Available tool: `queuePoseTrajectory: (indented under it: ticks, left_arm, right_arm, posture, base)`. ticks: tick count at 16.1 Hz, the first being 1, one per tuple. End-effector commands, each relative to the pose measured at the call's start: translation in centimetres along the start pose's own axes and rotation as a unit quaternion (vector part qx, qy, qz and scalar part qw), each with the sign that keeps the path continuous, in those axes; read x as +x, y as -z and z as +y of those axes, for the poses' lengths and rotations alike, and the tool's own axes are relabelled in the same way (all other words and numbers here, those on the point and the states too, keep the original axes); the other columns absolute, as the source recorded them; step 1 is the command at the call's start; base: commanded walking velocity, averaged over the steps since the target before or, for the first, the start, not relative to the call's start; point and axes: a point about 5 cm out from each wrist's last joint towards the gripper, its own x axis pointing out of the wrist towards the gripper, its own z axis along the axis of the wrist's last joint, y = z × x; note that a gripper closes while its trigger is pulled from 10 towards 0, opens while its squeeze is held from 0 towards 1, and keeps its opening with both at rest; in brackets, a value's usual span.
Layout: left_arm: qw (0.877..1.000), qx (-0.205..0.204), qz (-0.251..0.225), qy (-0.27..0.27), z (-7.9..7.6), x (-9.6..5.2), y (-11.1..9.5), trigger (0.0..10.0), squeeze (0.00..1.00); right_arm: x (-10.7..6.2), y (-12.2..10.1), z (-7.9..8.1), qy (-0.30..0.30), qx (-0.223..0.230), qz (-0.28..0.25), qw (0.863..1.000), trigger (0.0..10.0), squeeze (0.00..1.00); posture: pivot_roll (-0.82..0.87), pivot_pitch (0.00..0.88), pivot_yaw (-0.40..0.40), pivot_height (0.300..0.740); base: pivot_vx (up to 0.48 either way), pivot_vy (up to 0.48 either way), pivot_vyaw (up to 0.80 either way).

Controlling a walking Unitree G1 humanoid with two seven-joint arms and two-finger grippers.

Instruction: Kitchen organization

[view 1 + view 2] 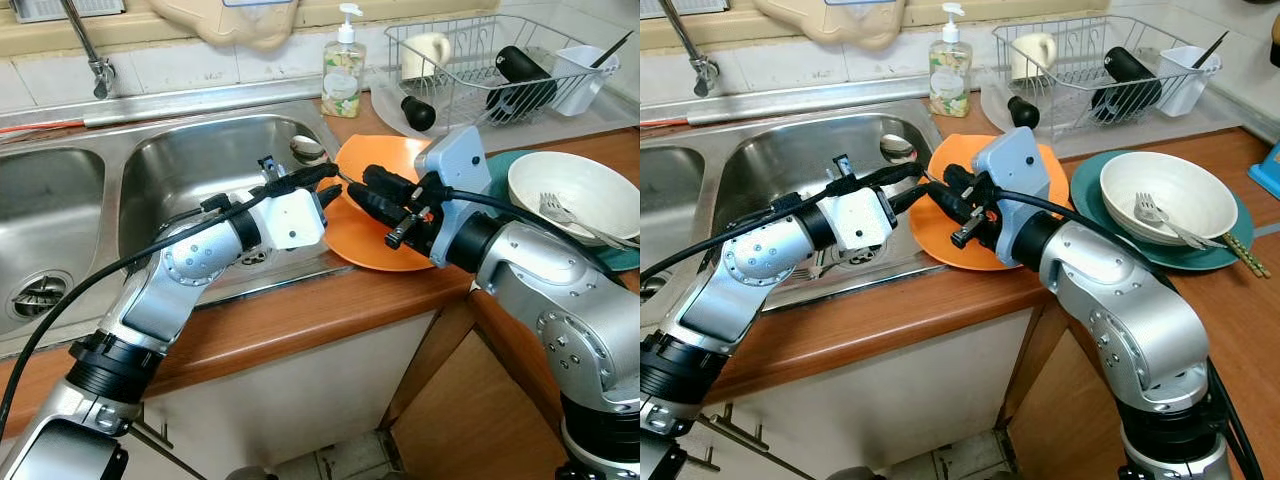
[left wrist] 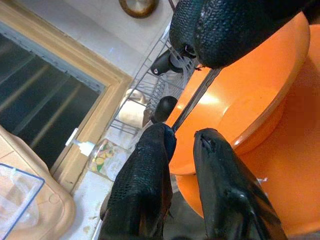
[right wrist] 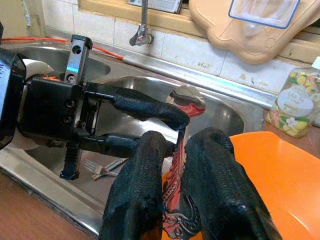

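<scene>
- My right gripper (image 3: 172,200) is squeezing a spoon (image 3: 179,150) by its handle, above the orange plate (image 1: 375,240).
- The spoon's bowl points at my left gripper (image 1: 325,185), whose fingers sit spread beside it.
- Both grippers nearly touch beside the sink (image 1: 180,170).

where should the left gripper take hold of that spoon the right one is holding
Probably the bare stretch of the spoon handle, just below the bowl. The right gripper is shut on the ornate lower end, so the left gripper should close across the thin handle from the sink side, over the orange plate.
</scene>
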Motion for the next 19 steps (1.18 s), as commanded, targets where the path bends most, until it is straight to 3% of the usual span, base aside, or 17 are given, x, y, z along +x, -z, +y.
queuePoseTrajectory:
  ticks: [1,2,3,4,5,6,10,15,16,17,19]
  left_arm:
    - [1.0,0.005,0.0,0.003,0.0,0.3,0.0,10.0,0.0]
    - [1.0,-0.008,0.0,0.002,0.0,0.2,0.1,10.0,0.19]
    - [1.0,-0.01,0.0,-0.001,0.1,0.1,0.2,10.0,0.69]
    - [1.0,-0.008,-0.001,-0.002,0.1,0.1,0.2,10.0,0.69]
    - [1.0,0.006,-0.005,-0.012,0.4,0.2,0.1,10.0,0.47]
    - [1.0,0.007,-0.007,-0.014,0.5,0.2,0.1,10.0,0.0]
    - [0.999,0.019,-0.02,-0.016,0.6,0.3,-0.2,10.0,0.0]
    - [1.0,0.026,0.007,-0.013,0.5,0.4,0.8,10.0,0.0]
    - [0.999,0.032,0.009,-0.011,0.5,0.5,1.0,7.4,0.0]
    - [0.999,0.034,0.013,-0.011,0.5,0.4,1.2,0.0,0.0]
    - [0.999,0.04,0.025,-0.023,0.8,0.4,1.6,0.0,0.0]
  right_arm:
    - [0.5,-0.6,0.9,-0.035,-0.008,-0.013,0.999,0.0,0.0]
    - [0.5,-0.6,0.6,-0.023,-0.006,-0.013,1.0,0.0,0.0]
    - [0.5,-0.6,0.5,-0.02,-0.005,-0.013,1.0,0.0,0.0]
    - [0.6,-0.6,0.5,-0.021,-0.006,-0.012,1.0,0.0,0.0]
    - [0.6,-0.5,0.4,-0.015,-0.004,-0.007,1.0,0.0,0.0]
    - [0.7,-0.4,0.3,-0.01,-0.002,-0.006,1.0,0.0,0.0]
    - [0.7,-0.1,-0.7,0.032,0.009,0.009,0.999,0.0,0.0]
    - [0.7,-0.7,0.8,-0.026,0.005,-0.012,1.0,0.0,0.0]
    - [0.7,-0.7,0.9,-0.03,0.005,-0.012,0.999,0.0,0.0]
    - [0.7,-0.7,0.9,-0.034,0.004,-0.011,0.999,0.0,0.0]
    - [0.6,-0.7,1.0,-0.042,0.003,-0.008,0.999,0.0,0.0]
  posture:
    - [-0.05,0.0,0.046,0.74]
    - [-0.05,0.0,0.046,0.74]
    - [-0.04,0.0,0.045,0.74]
    - [-0.04,0.0,0.045,0.74]
    - [-0.04,0.0,0.044,0.74]
    - [-0.04,0.0,0.044,0.74]
    - [-0.04,0.0,0.046,0.74]
    - [-0.05,0.0,0.048,0.74]
    - [-0.05,0.0,0.05,0.74]
    - [-0.05,0.0,0.05,0.74]
    - [-0.05,0.0,0.051,0.74]
  base:
    - [0.0,0.0,0.0]
    - [0.0,0.0,0.0]
    - [0.0,0.0,0.0]
    - [0.0,0.0,0.0]
    - [0.0,0.0,0.0]
    - [0.0,0.0,0.0]
    - [0.0,0.0,0.0]
    - [0.0,0.0,0.0]
    - [0.0,0.0,0.0]
    - [0.0,0.0,0.0]
    - [0.0,0.0,0.0]
